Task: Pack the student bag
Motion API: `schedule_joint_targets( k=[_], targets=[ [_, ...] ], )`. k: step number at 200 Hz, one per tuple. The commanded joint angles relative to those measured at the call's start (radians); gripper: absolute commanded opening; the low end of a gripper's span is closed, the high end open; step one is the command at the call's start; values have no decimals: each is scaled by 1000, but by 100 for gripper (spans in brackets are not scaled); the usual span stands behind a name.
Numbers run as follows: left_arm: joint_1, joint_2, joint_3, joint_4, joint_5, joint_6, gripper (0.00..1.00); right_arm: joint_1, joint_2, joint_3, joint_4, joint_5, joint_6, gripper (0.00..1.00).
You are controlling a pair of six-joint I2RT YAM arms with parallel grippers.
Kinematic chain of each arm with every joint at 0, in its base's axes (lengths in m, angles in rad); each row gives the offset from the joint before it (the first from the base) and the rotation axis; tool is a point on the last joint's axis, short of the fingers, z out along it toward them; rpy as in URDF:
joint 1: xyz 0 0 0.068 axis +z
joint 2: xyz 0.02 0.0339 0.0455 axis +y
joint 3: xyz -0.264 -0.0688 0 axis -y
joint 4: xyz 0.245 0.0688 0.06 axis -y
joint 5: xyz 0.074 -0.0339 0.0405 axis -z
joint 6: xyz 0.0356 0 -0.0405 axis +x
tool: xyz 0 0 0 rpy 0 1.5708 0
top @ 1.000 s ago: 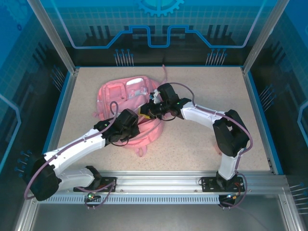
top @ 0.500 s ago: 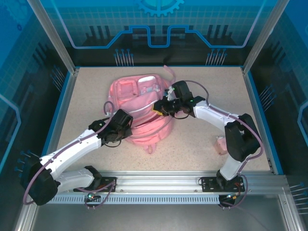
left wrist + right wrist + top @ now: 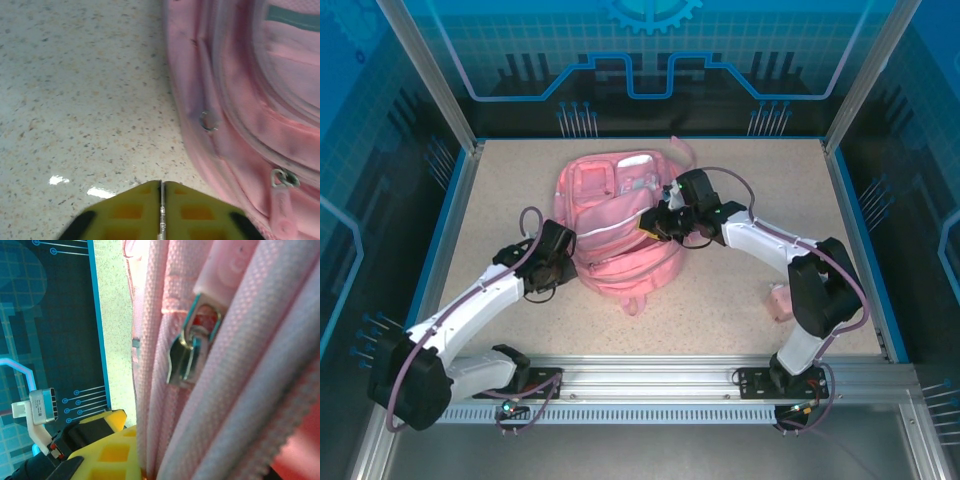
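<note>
The student bag point(image 3: 616, 238), a soft pink backpack, lies front up in the middle of the speckled table. My right gripper point(image 3: 650, 228) is at its right side, shut on a fold of the pink fabric. In the right wrist view the folds point(image 3: 225, 340) run down beside the yellow finger point(image 3: 112, 452), and a metal zip pull point(image 3: 182, 357) hangs above. My left gripper point(image 3: 564, 258) sits just off the bag's left edge. The left wrist view shows its yellow fingers point(image 3: 190, 210) pressed together on nothing, over bare table, with the bag's side point(image 3: 250, 100) to the right.
A small pink object point(image 3: 779, 300) lies on the table by the right arm's elbow. Blue raised edges point(image 3: 450, 215) border the table, inside a glass enclosure. An aluminium rail point(image 3: 650, 375) runs along the near edge.
The bag has slid to the right and back, pulled by the right gripper. The left gripper has come off the bag and drawn back to its left edge.
</note>
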Motion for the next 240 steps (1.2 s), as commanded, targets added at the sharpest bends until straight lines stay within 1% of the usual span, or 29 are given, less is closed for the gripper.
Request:
schedule_joint_targets(
  k=[1,13,20,42,78,122,152,187,203,229,240],
  targets=[
    [8,-50,13,74,148,79,26,12,10,19,30,-18,-15,1],
    [7,-56,10,100,216,90,33,8,8,30,24,-22,-20,1],
    [7,-53,7,117,251,93,36,4,4,36,22,-25,-20,1],
    [7,-45,-22,169,336,94,38,-2,-16,50,24,-36,-17,1],
    [7,-35,-79,236,397,94,40,-12,-39,56,54,-76,0,1],
    [6,-6,-103,289,402,75,40,-14,-35,44,88,-106,28,0],
    [7,8,-102,337,387,65,34,-13,-40,38,88,-108,28,0],
    [8,58,-76,288,313,53,29,-15,-48,32,86,-104,26,0],
    [6,72,-75,271,286,46,29,-14,-50,33,85,-105,26,0],
    [7,74,-90,305,293,23,30,-15,-46,33,85,-104,25,0],
    [7,77,-92,319,296,17,28,-16,-47,33,85,-103,28,0]
  ],
)
